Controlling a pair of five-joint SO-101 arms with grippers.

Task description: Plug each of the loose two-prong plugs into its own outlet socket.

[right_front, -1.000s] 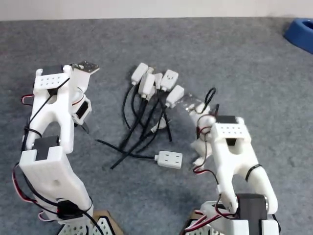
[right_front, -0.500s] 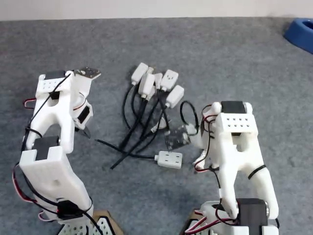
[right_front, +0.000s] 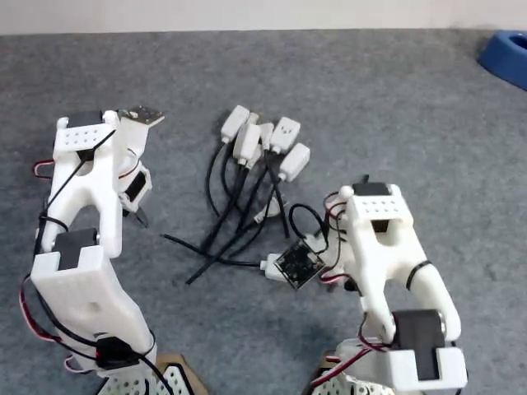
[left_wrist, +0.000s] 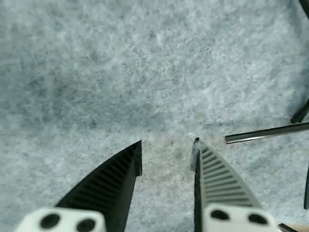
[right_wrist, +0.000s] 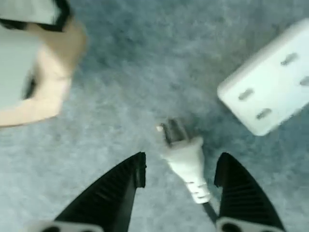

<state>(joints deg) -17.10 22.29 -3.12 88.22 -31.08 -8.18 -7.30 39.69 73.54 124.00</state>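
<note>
In the right wrist view a white two-prong plug [right_wrist: 186, 159] lies on the grey carpet, prongs [right_wrist: 171, 129] pointing away from the camera. My right gripper [right_wrist: 181, 163] is open with one finger on each side of it, not gripping. A white outlet block [right_wrist: 270, 96] lies just beyond the plug. In the high view that block [right_front: 273, 265] is partly covered by the right arm's wrist [right_front: 298, 265]. More white outlet blocks and plugs [right_front: 265, 140] lie bunched at the far end of tangled black cables [right_front: 235, 218]. My left gripper [left_wrist: 166, 147] is open over bare carpet.
A black cable end [left_wrist: 270, 133] lies beside the left gripper's fingers. A blue container [right_front: 506, 53] sits at the far right corner. The right arm's wooden base [right_wrist: 53, 82] shows behind the plug. Grey carpet [right_front: 428, 140] stretches around the cable pile.
The right arm has drawn its wrist back from the far cluster and moved it level over the lone outlet block nearer the front. The left arm has barely shifted.
</note>
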